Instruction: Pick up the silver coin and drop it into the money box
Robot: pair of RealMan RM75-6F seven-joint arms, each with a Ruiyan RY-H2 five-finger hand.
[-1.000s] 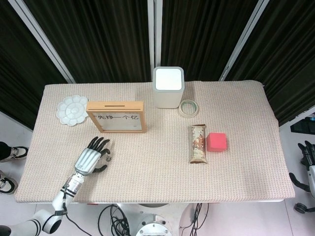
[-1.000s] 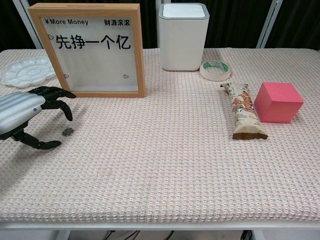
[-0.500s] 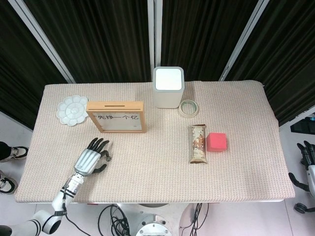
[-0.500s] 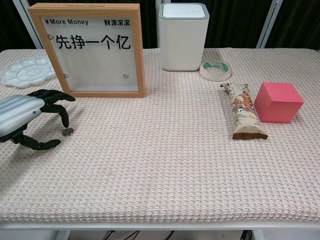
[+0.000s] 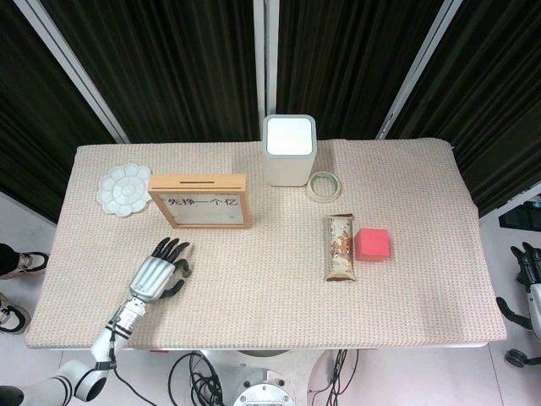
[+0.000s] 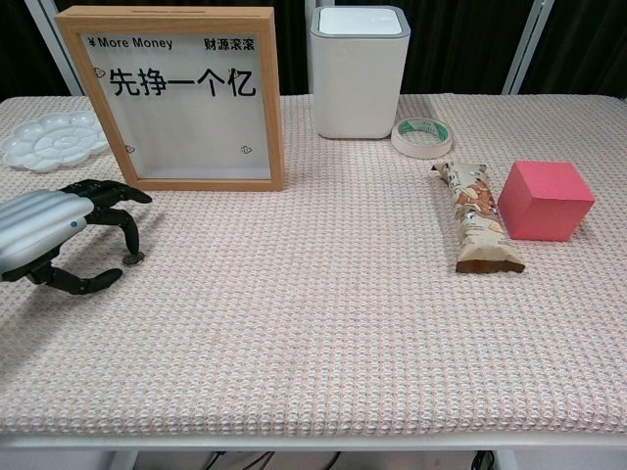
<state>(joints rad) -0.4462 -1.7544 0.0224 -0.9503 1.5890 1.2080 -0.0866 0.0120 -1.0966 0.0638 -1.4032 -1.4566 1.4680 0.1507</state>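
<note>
The silver coin [image 6: 132,258] lies flat on the woven table mat, in front of the money box's left part. The money box [image 6: 176,98] [image 5: 199,201] is an upright wooden frame with a clear front, black lettering and a slot in its top edge. My left hand [image 6: 59,230] [image 5: 157,271] arches low over the mat, fingers curved down. One fingertip [image 6: 128,245] touches the coin, and the thumb lies apart on the mat, nearer the table's front. My right hand [image 5: 529,269] hangs off the table's right edge, its fingers too small to read.
A white paint palette [image 5: 123,189] lies left of the box. A white bin [image 5: 289,150] and a tape roll [image 5: 325,185] stand at the back centre. A snack bar [image 5: 341,247] and a pink cube [image 5: 372,244] lie to the right.
My left hand has stayed by the coin, only bringing a fingertip down onto it. The coin stays where it was.
</note>
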